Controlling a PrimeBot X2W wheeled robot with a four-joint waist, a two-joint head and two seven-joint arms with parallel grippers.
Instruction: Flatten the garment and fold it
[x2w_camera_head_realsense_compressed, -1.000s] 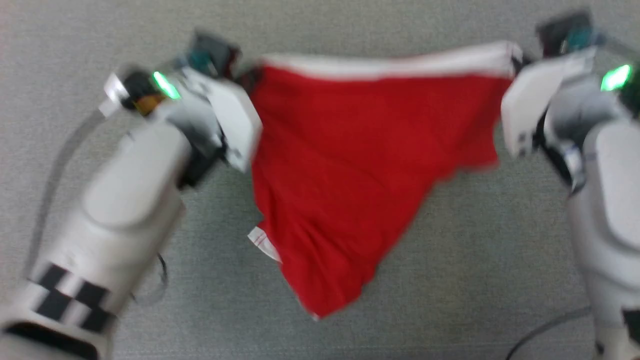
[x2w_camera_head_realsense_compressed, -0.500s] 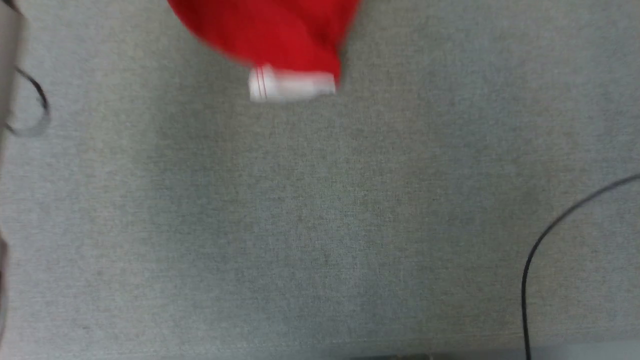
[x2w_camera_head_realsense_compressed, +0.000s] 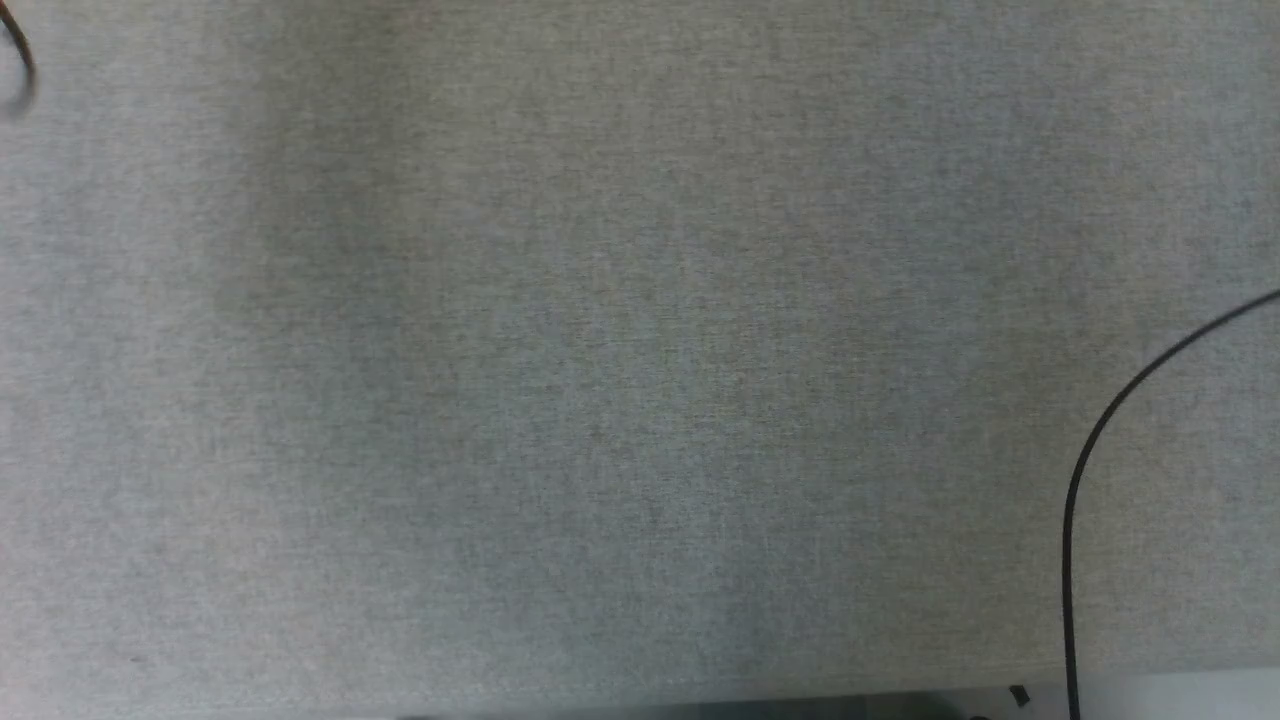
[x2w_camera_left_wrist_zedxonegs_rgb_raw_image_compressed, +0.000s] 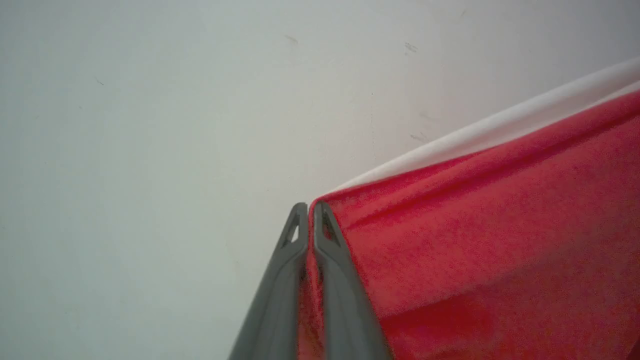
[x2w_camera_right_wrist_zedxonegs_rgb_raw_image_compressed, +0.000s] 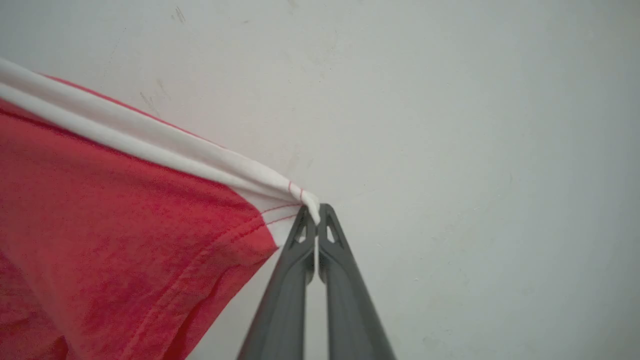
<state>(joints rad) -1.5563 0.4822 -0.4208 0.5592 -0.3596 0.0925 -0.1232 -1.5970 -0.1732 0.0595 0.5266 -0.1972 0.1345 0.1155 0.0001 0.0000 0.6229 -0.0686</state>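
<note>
The garment (x2w_camera_left_wrist_zedxonegs_rgb_raw_image_compressed: 475, 225), a red cloth with a white band (x2w_camera_right_wrist_zedxonegs_rgb_raw_image_compressed: 150, 145) along its upper edge, hangs stretched between the two arms, each holding one end of that edge. In the left wrist view the left end effector (x2w_camera_left_wrist_zedxonegs_rgb_raw_image_compressed: 311, 206) has its fingers pressed together on a red corner, and the cloth runs away to that view's right. In the right wrist view the right end effector (x2w_camera_right_wrist_zedxonegs_rgb_raw_image_compressed: 316, 209) is clamped on the white corner, and the cloth runs away to that view's left. The long axis thus follows the white band from one end effector to the other, so neither arm is nearer. The band looks taut and the red body sags below it in soft creases. Behind it is a pale plain background, so the cloth is judged to be held in the air. The head view looks down on the grey bench (x2w_camera_head_realsense_compressed: 600, 400), with a black cable (x2w_camera_head_realsense_compressed: 1090, 460) at its right. Laying the garment flat probably depends on lowering both ends level.
</note>
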